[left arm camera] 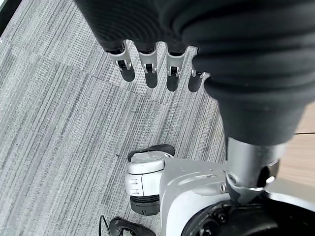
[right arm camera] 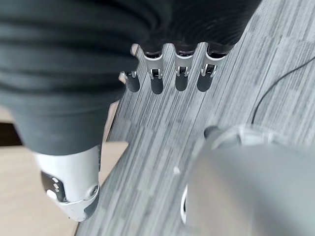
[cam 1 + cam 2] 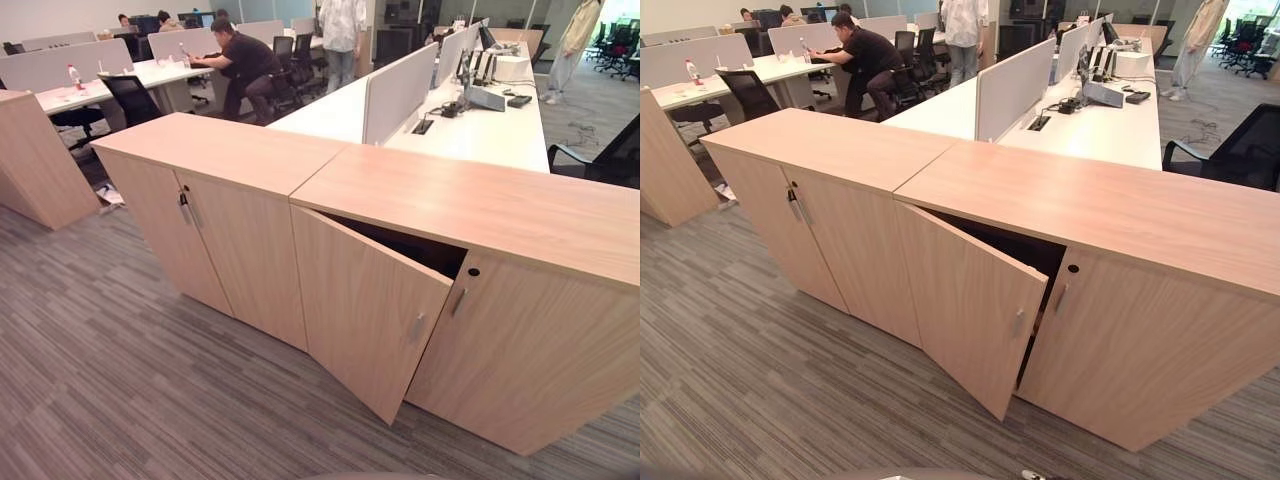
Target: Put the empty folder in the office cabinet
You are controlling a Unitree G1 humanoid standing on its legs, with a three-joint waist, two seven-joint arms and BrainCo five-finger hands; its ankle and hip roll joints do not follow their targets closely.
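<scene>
Oddly, you have no folder in reach of either hand: the left hand (image 1: 152, 69) hangs over the carpet with fingers straight and relaxed, gripping nothing, and the right hand (image 2: 170, 73) is the same, loose above the carpet beside a cabinet wall. I cannot find the folder on the cabinet tops, the floor or the near desk (image 3: 480, 130), so where it lies I cannot tell; it may already sit in the dark gap behind the half-open door (image 3: 365, 305). Judging by the task, an empty folder should be light, thin and somewhat floppy, slick on its covers, so you would do best to pinch it near the spine or a stiff edge, not the middle. Counting: two cabinets stand side by side, the left cabinet (image 3: 215, 150) with two shut doors, the right cabinet (image 3: 500, 205) with one door ajar and one door (image 3: 530, 350) shut. Four door handles show in all. Several people sit or stand at the far desks.
</scene>
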